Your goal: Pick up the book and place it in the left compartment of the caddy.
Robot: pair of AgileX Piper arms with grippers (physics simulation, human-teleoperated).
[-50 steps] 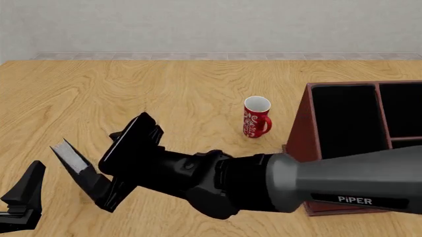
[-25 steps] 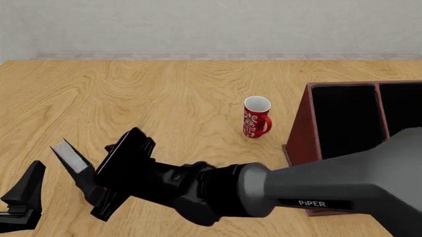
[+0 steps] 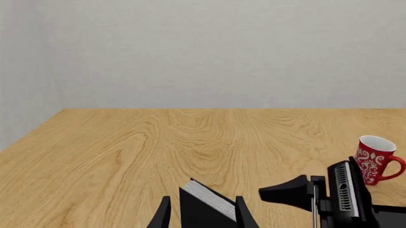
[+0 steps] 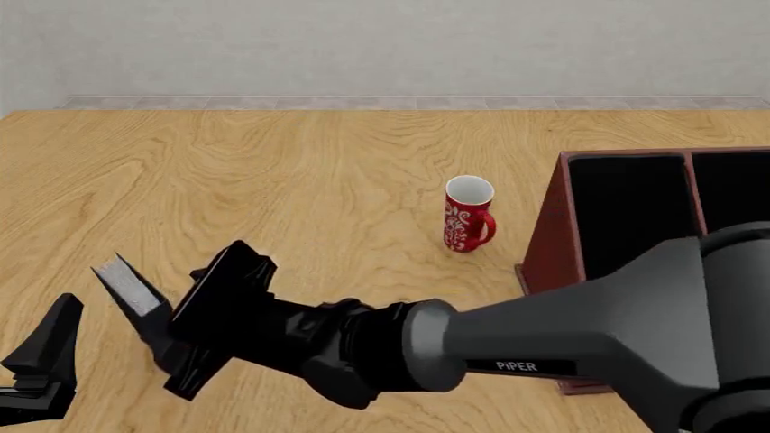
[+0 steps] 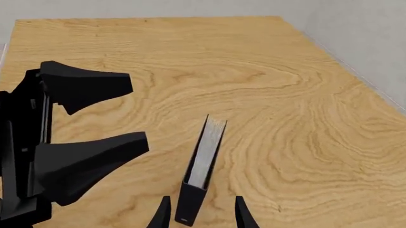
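A thick black hardcover book (image 4: 130,290) stands on edge, leaning, on the near left part of a wooden desk (image 4: 301,171), grey-white page edges facing up. The right gripper (image 5: 199,214) has reached across from the right; its fingers (image 5: 242,214) are spread wide, one on each side of the book's near end, apparently not yet pressing the covers. The left gripper (image 4: 42,356) waits at the near left edge, just beside the book, fingers spread wide and holding nothing.

The book looks stiff and fairly heavy, with smooth covers that could slip. A firm squeeze across both covers, low and near the spine, seems safest; gripping one end may let it swing.

The dark red-brown caddy (image 4: 544,257) sits well apart at the right, its long left compartment (image 4: 632,221) empty. A red patterned mug (image 4: 467,214) stands between.
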